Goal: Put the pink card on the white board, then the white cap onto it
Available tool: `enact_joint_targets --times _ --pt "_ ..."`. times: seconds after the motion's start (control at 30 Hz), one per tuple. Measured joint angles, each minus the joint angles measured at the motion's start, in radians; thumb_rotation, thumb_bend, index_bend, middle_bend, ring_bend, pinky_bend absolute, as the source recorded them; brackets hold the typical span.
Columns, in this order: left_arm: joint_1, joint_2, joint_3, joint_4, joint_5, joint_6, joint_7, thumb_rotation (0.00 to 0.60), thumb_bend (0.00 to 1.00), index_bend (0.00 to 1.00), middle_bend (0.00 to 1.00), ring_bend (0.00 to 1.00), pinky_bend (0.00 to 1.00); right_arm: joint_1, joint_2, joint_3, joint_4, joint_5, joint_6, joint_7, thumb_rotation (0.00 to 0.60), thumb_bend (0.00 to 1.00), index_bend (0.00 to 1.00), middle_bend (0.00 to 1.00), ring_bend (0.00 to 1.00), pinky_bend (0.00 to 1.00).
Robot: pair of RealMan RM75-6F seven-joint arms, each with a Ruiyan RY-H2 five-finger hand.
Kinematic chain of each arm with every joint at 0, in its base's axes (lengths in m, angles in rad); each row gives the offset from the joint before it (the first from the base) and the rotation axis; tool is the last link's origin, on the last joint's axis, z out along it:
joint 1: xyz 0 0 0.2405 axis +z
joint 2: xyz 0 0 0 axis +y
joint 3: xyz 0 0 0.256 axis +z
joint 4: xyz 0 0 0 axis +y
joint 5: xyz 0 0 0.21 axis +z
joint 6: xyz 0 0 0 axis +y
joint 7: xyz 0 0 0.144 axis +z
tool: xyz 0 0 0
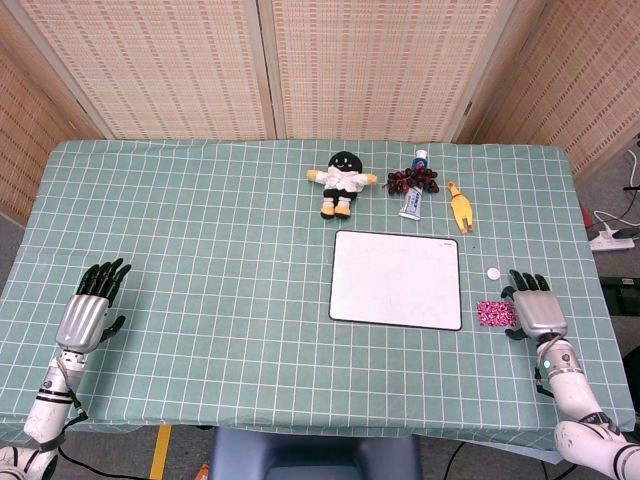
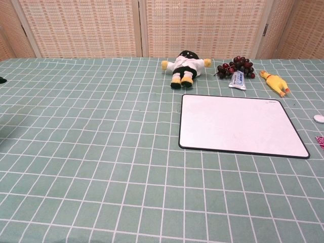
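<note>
Pink card point(image 1: 495, 313) flat, long axis left-right, beside right hand point(image 1: 535, 311)

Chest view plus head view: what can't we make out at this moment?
- Right hand: outside the chest view; in the head view, contact with the pink card is too fine to judge.
- Pink card: cut off by the chest view's right edge, only a sliver shows.
- White cap: too small in both views for detail.
- Left hand: outside the chest view apart from a dark speck at the left edge.
- Toothpaste tube: label too small to read.
</note>
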Motion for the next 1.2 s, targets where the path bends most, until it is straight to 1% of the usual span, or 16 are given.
enact_joint_targets --times 0.3,0.6,0.9,1.2 --pt "-0.001 0.003 0.001 -0.003 0.0 -0.007 -0.006 0.6 0.22 0.0 0.0 0.0 0.0 -0.001 0.003 -0.003 -0.006 0.006 0.006 0.001 0.6 0.19 0.31 0.0 0.0 0.0" --pt "-0.002 0.006 0.006 -0.005 0.004 -0.011 -0.014 0.6 0.22 0.0 0.0 0.0 0.0 0.013 0.001 -0.004 0.002 0.024 -0.018 -0.011 0.6 0.2 0.31 0.0 0.0 0.0" --pt "-0.004 0.007 0.006 -0.006 0.002 -0.021 -0.019 0.6 0.22 0.0 0.0 0.0 0.0 0.026 -0.005 -0.005 0.012 0.04 -0.036 -0.023 0.6 0.22 0.37 0.0 0.0 0.0" --pt "-0.004 0.007 0.006 -0.007 0.001 -0.023 -0.02 0.6 0.22 0.0 0.0 0.0 0.0 0.032 -0.006 -0.007 0.015 0.057 -0.045 -0.031 0.6 0.23 0.38 0.0 0.0 0.0"
